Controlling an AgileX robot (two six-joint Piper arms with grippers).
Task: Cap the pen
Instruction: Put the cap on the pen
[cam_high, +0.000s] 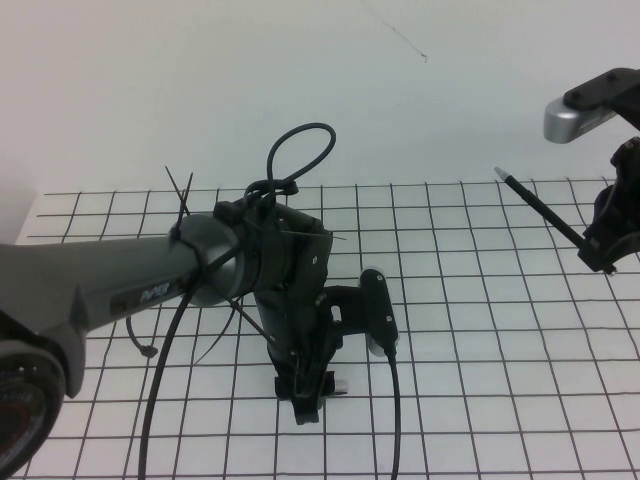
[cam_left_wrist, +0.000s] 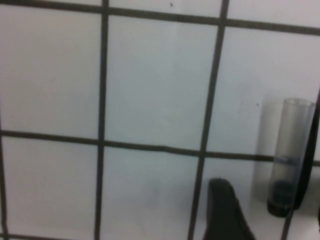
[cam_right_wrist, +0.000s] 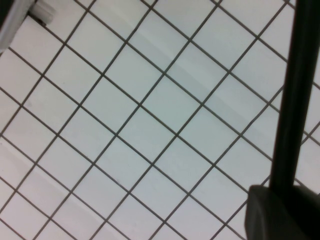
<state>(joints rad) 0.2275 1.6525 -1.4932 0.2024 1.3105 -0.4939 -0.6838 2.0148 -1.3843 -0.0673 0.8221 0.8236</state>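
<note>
My right gripper (cam_high: 608, 245) is at the far right, raised above the table and shut on the pen (cam_high: 545, 210). The thin black pen slants up and left to its silver tip (cam_high: 499, 172). In the right wrist view the pen (cam_right_wrist: 295, 100) rises from a dark finger (cam_right_wrist: 285, 215). The short clear-and-black cap (cam_left_wrist: 287, 160) lies on the grid mat. In the high view only a pale bit of the cap (cam_high: 341, 386) shows beside my left gripper (cam_high: 305, 398). That gripper points down close over the mat and is open. One finger (cam_left_wrist: 225, 217) stands apart from the cap.
The white mat (cam_high: 480, 330) with black grid lines covers the table, with a plain white wall behind it. My left arm (cam_high: 120, 280) and its black cables (cam_high: 395, 400) cross the middle-left. A grey camera mount (cam_high: 580, 115) sits at the upper right.
</note>
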